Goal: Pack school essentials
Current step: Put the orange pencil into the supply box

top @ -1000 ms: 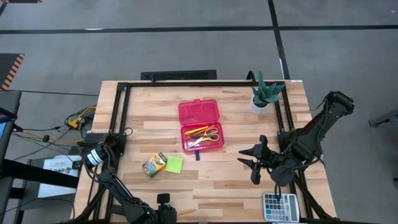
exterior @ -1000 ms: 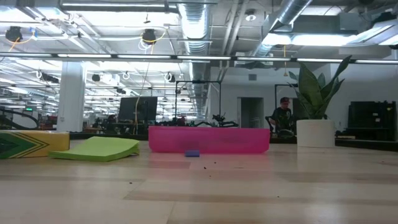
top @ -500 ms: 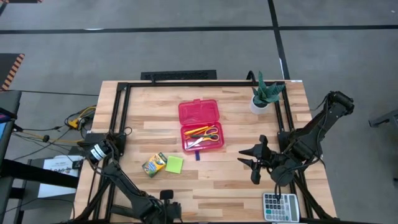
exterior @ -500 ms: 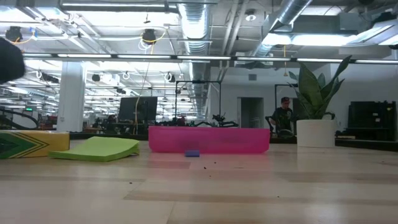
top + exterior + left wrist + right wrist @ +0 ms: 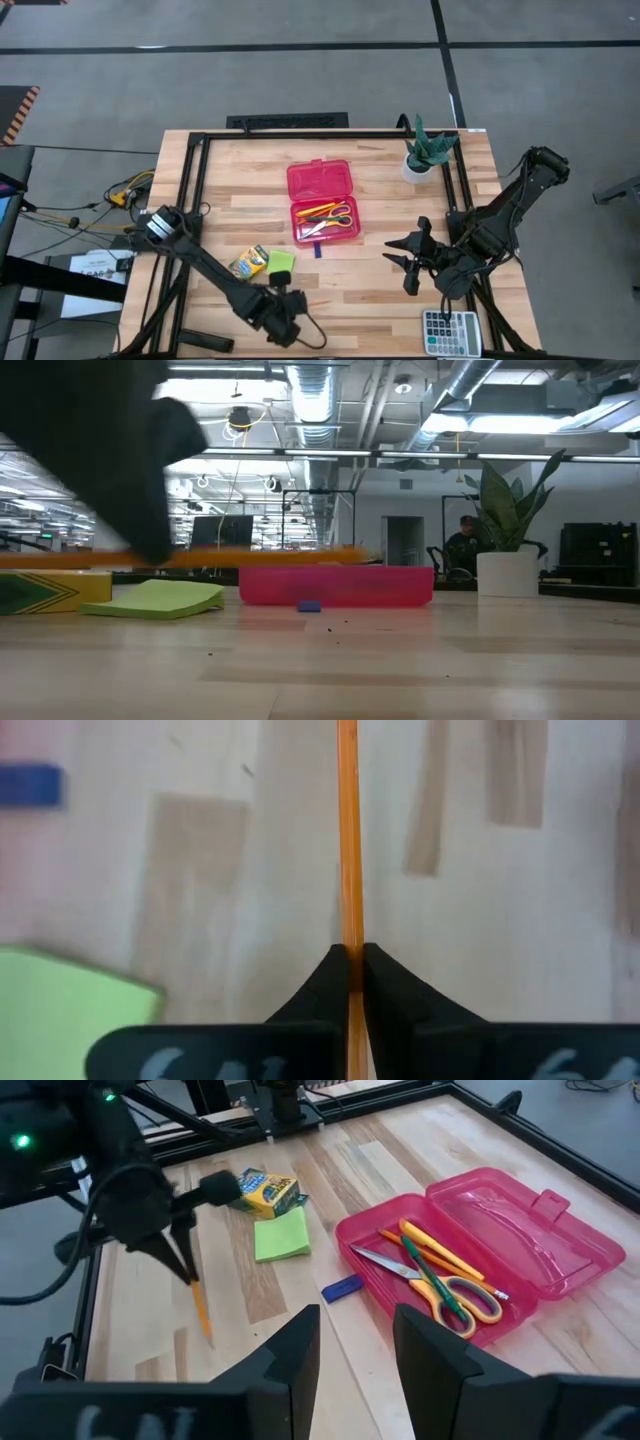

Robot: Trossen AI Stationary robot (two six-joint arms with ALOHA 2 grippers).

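My left gripper hangs over the near middle of the table, shut on an orange pencil. The open pink pencil case lies mid-table with scissors, a pencil and pens inside. In front of it lie the tiny blue eraser, the lime sticky-note pad and the crayon box, all flat on the wood. My right gripper waits open, raised above the table's right side, with nothing between its fingers. My left gripper pinches the pencil's shaft between its two fingertips, which come from above, slanting steeply down, and lie across the pencil. The pencil is lifted clear of the table and sits about level, a long stretch sticking out beyond the fingers.
A green plant in a white pot stands at the far right. A grey calculator lies at the near right corner. A black frame runs along the table's left, far and right sides. Bare wood lies between eraser and near edge.
My left gripper has swung from the table's near edge up and toward the right and the table's middle. It carries the pencil, which is now lifted clear and has come into the low view. My right arm has kept still.
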